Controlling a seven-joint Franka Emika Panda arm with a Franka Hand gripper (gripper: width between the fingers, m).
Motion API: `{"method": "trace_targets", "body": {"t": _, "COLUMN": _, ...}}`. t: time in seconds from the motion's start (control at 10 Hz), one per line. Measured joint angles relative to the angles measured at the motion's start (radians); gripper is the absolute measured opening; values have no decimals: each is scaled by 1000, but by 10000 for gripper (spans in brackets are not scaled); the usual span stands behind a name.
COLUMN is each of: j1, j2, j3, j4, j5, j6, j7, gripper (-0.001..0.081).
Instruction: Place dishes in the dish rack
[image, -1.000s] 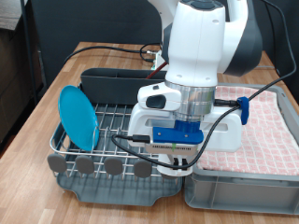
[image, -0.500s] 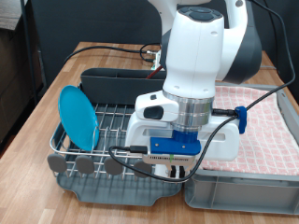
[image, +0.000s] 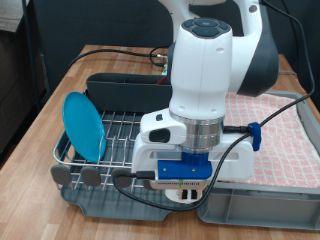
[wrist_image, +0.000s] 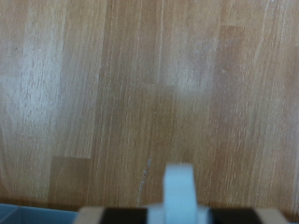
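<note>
The light-blue plate (image: 84, 125) stands on edge in the dish rack (image: 125, 135), at the exterior view's left. The arm's hand with its blue camera mount (image: 183, 170) hangs low over the rack's front right corner. My gripper (image: 186, 197) is under it, with the fingers mostly hidden. The wrist view shows blurred wooden table (wrist_image: 149, 84) and a blurred white piece (wrist_image: 179, 191) at its edge; I cannot tell what the piece is. The white cup is in my gripper, and the wooden spoon is out of view.
The grey bin lined with pink checked cloth (image: 290, 135) stands right of the rack. A dark grey caddy (image: 120, 88) runs along the rack's back. Round grey discs (image: 85, 176) line its front. Black cables (image: 150, 180) loop around the hand.
The arm has moved toward the exterior view's bottom and slightly left, so the hand sits lower over the rack's front right corner. The plate has not moved.
</note>
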Motion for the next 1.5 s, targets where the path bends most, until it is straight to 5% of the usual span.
{"method": "trace_targets", "body": {"t": 0.1, "j1": -6, "j2": 5, "j3": 6, "j4": 9, "j5": 3, "j6": -16, "j7": 0, "gripper": 177}}
{"method": "trace_targets", "body": {"t": 0.2, "j1": -9, "j2": 9, "j3": 9, "j4": 21, "j5": 6, "j6": -46, "j7": 0, "gripper": 177}}
{"method": "trace_targets", "body": {"t": 0.3, "j1": -13, "j2": 11, "j3": 13, "j4": 36, "j5": 11, "j6": -84, "j7": 0, "gripper": 373}}
{"method": "trace_targets", "body": {"t": 0.4, "j1": -17, "j2": 11, "j3": 18, "j4": 53, "j5": 18, "j6": -126, "j7": -2, "gripper": 373}}
{"method": "trace_targets", "body": {"t": 0.6, "j1": -20, "j2": 11, "j3": 21, "j4": 93, "j5": 22, "j6": -223, "j7": 0, "gripper": 698}}
{"method": "trace_targets", "body": {"t": 0.7, "j1": -20, "j2": 9, "j3": 18, "j4": 110, "j5": 21, "j6": -255, "j7": 4, "gripper": 698}}
{"method": "trace_targets", "body": {"t": 0.8, "j1": -19, "j2": 1, "j3": 13, "j4": 117, "j5": 18, "j6": -266, "j7": 8, "gripper": 782}}
{"method": "trace_targets", "body": {"t": 1.5, "j1": 30, "j2": -136, "j3": -29, "j4": 117, "j5": -67, "j6": -362, "j7": 93, "gripper": 802}}
